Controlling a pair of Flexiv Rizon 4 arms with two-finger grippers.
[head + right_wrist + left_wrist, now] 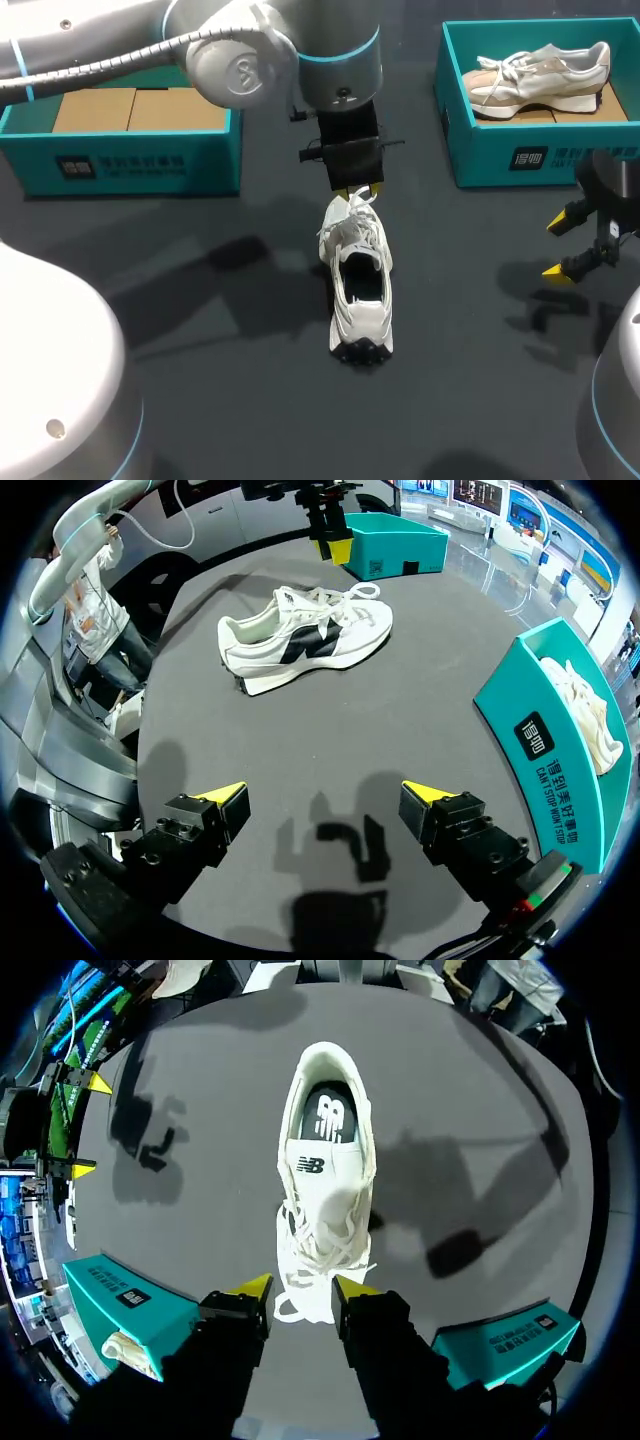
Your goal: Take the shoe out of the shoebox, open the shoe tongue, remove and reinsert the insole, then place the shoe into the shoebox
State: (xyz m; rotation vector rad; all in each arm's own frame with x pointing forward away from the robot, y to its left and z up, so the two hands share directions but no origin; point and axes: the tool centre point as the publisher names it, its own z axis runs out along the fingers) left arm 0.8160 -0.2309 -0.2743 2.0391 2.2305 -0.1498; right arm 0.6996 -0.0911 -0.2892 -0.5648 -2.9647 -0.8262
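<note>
Left shoebox sits at 10 o'clock from the white shoe, well apart, with cardboard inside. Left gripper hangs at the shoe's 12 o'clock end, fingers partly spread either side of the toe and laces, gripping nothing. The shoe stands upright mid-table, heel toward 6 o'clock. Right shoebox, at 2 o'clock, holds a second shoe. Right gripper, at 3 o'clock, is spread wide and empty.

White laced shoe upright, outside teal left shoebox and teal right shoebox.
</note>
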